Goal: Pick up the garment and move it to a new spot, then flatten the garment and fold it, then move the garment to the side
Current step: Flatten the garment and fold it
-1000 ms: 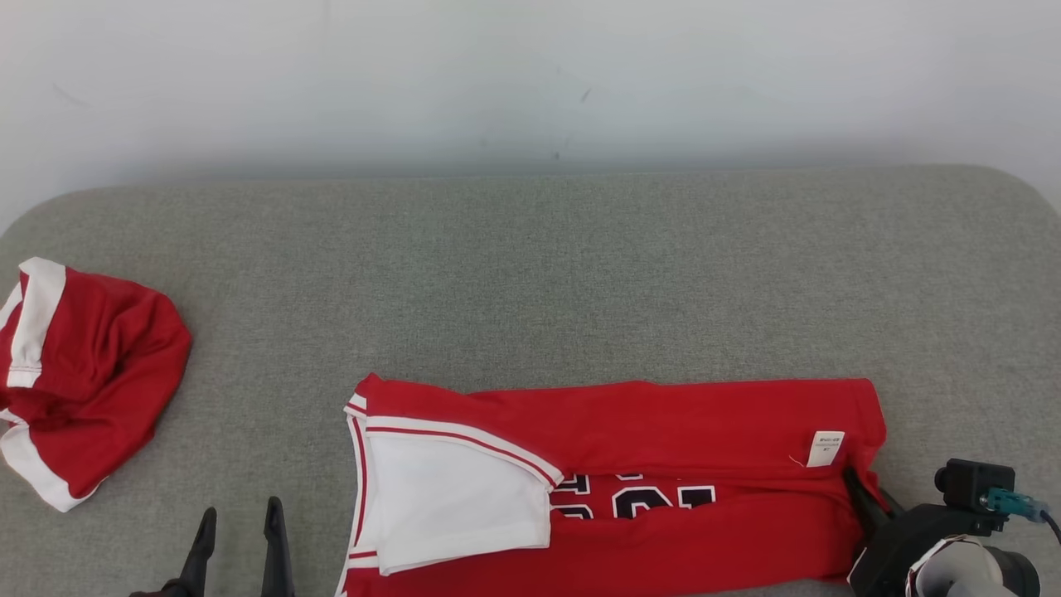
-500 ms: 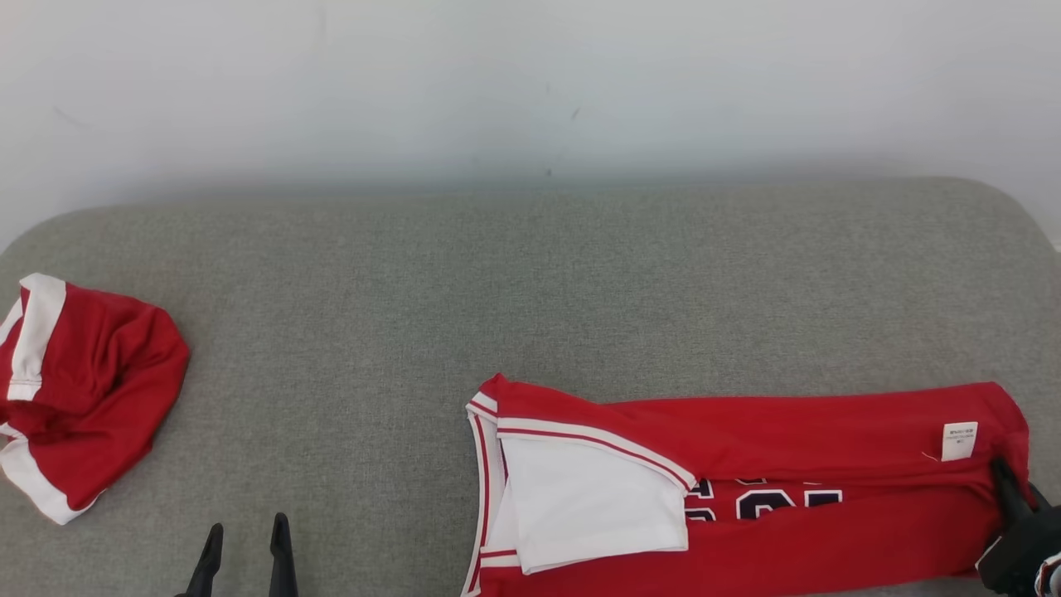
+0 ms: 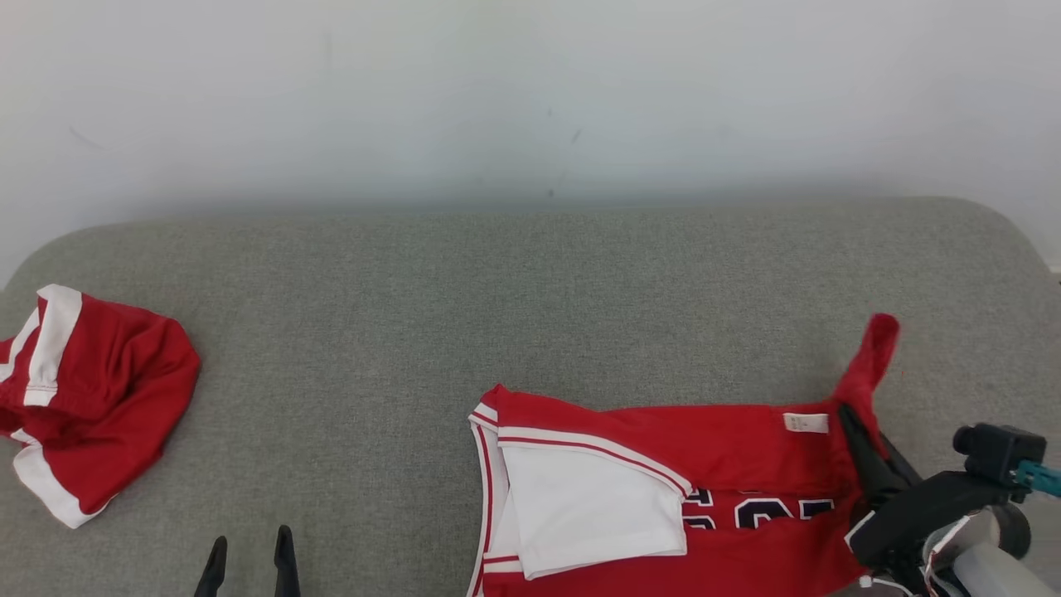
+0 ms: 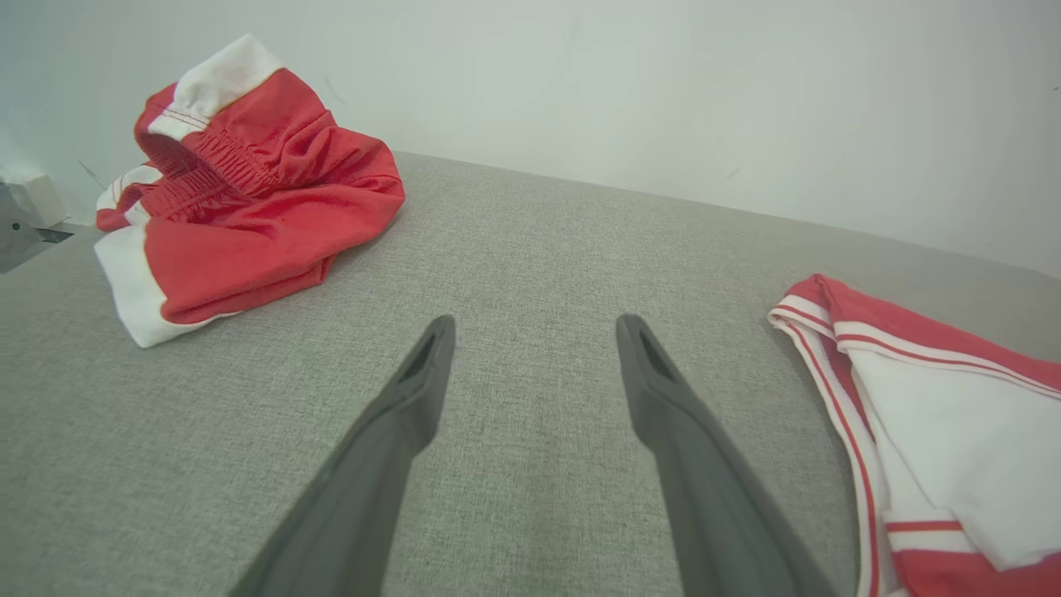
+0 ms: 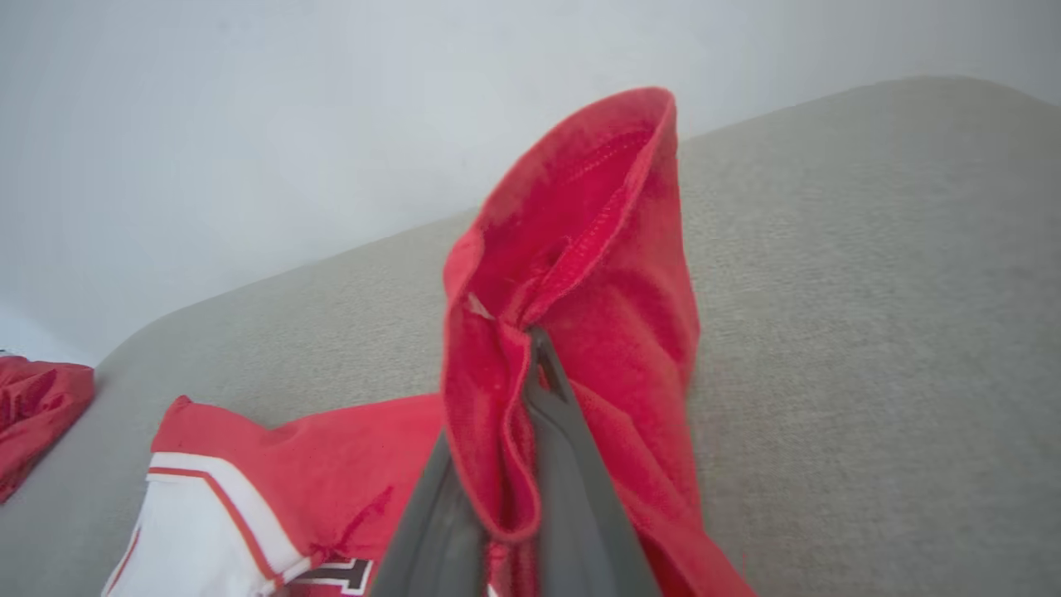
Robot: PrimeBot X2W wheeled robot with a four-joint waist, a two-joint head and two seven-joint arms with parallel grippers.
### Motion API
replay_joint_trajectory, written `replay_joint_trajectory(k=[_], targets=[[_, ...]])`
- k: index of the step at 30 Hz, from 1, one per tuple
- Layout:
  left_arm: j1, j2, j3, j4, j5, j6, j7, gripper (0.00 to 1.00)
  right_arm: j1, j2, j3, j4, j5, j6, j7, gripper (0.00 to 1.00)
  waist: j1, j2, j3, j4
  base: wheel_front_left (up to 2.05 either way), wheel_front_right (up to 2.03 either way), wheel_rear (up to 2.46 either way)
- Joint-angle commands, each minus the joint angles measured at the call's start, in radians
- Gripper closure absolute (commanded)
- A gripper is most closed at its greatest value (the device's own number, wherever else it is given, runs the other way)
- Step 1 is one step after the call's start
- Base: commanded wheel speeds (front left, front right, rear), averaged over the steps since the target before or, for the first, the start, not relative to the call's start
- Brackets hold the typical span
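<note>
The garment is a red jersey with a white panel and dark numbers, lying lengthwise near the front edge of the grey cushion. My right gripper is shut on the jersey's right end, and that pinched end stands up off the cushion as a red flap. In the right wrist view the hem bunches around the shut gripper. My left gripper is open and empty over bare cushion at the lower left. In the left wrist view it stands left of the jersey's striped end.
A second red and white piece of clothing lies crumpled at the cushion's far left, also seen in the left wrist view. A pale wall runs behind the cushion. The cushion's rounded right corner is close to my right arm.
The right gripper first dragged the jersey to the right, then lifted its right end and brought it back leftwards, so that end now stands up. The head camera tilted slightly. The left gripper stayed put.
</note>
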Motion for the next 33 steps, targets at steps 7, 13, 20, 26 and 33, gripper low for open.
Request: replay_joint_trajectory(k=[7, 13, 20, 26, 33], targets=[[-0.012, -0.001, -0.01, 0.019, -0.009, -0.004, -0.003, 0.0, -0.002, 0.096, 0.047, -0.151, -0.028, -0.002, 0.075, 1.0, 0.0, 0.0, -0.003, 0.028, 0.0, 0.0, 0.0], [-0.017, -0.001, -0.019, 0.018, -0.014, 0.0, -0.003, 0.0, -0.014, 0.167, 0.078, -0.201, -0.051, -0.002, 0.121, 1.0, 0.0, 0.0, 0.0, 0.045, 0.0, 0.0, 0.0], [-0.027, -0.001, -0.028, 0.017, -0.02, 0.004, -0.003, 0.0, -0.029, 0.263, 0.119, -0.192, -0.103, -0.002, 0.154, 1.0, 0.0, 0.0, 0.019, 0.073, 0.0, 0.0, 0.0], [-0.054, -0.001, -0.047, 0.023, -0.026, 0.005, -0.003, 0.0, -0.061, 0.339, 0.139, -0.126, -0.165, -0.002, 0.158, 1.0, 0.0, 0.0, 0.045, 0.104, 0.0, 0.0, 0.0], [-0.072, -0.001, -0.065, 0.029, -0.032, 0.009, -0.003, 0.0, -0.084, 0.394, 0.173, -0.007, -0.211, -0.002, 0.162, 1.0, 0.0, 0.0, 0.062, 0.126, 0.0, 0.0, 0.0]])
